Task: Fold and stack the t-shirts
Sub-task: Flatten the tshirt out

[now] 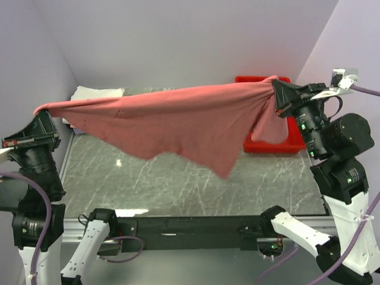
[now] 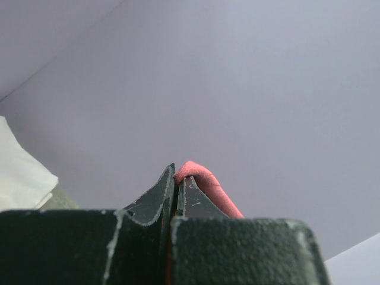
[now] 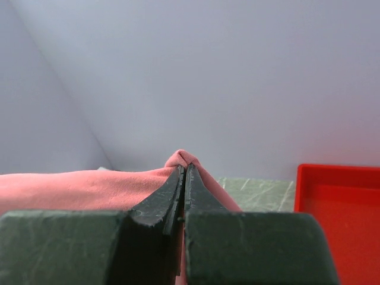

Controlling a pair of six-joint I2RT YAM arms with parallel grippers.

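Observation:
A dusty salmon-red t-shirt [image 1: 172, 122] hangs stretched in the air across the table between both arms. My left gripper [image 1: 40, 111] is shut on its left end; in the left wrist view only a fold of the salmon-red t-shirt [image 2: 205, 181] sticks out past the left gripper [image 2: 177, 176]. My right gripper [image 1: 274, 83] is shut on the shirt's right end, where the salmon-red t-shirt [image 3: 71, 187] spreads leftward from the right gripper [image 3: 184, 169]. A white t-shirt [image 1: 95, 93] lies folded at the table's back left, seen as a white t-shirt [image 2: 21, 172] edge in the left wrist view.
A rigid bright red tray [image 1: 279, 139] sits at the back right, partly behind the hanging cloth, and shows as the tray [image 3: 338, 219] in the right wrist view. The marble tabletop [image 1: 178, 184] lies below. Lilac walls enclose the back and sides.

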